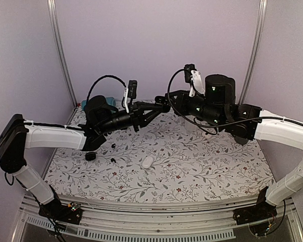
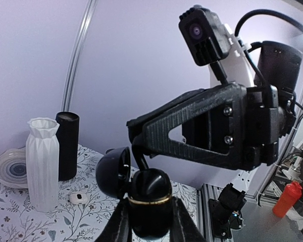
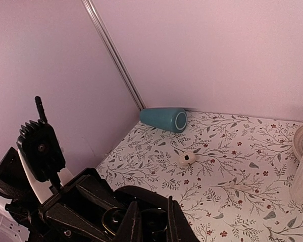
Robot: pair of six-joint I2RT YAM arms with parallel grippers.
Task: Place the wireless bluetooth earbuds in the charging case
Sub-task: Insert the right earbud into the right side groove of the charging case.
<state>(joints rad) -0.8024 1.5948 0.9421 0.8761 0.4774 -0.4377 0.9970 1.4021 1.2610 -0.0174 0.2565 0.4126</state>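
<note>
While the left tool (image 2: 150, 217) pinches the open case (image 2: 149, 187) aloft, the right tool (image 3: 152, 222) hangs just above it, narrowly gapped, load unclear. Descend straight, slowly.

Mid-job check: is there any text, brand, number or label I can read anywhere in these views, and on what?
No readable text in any view.
On the charging case: glossy black with a gold band, no print seen.
On the small white object: a dark mark, too small to read.
On the red bottle: no legible label.
On the teal cup: plain, nothing written.
</note>
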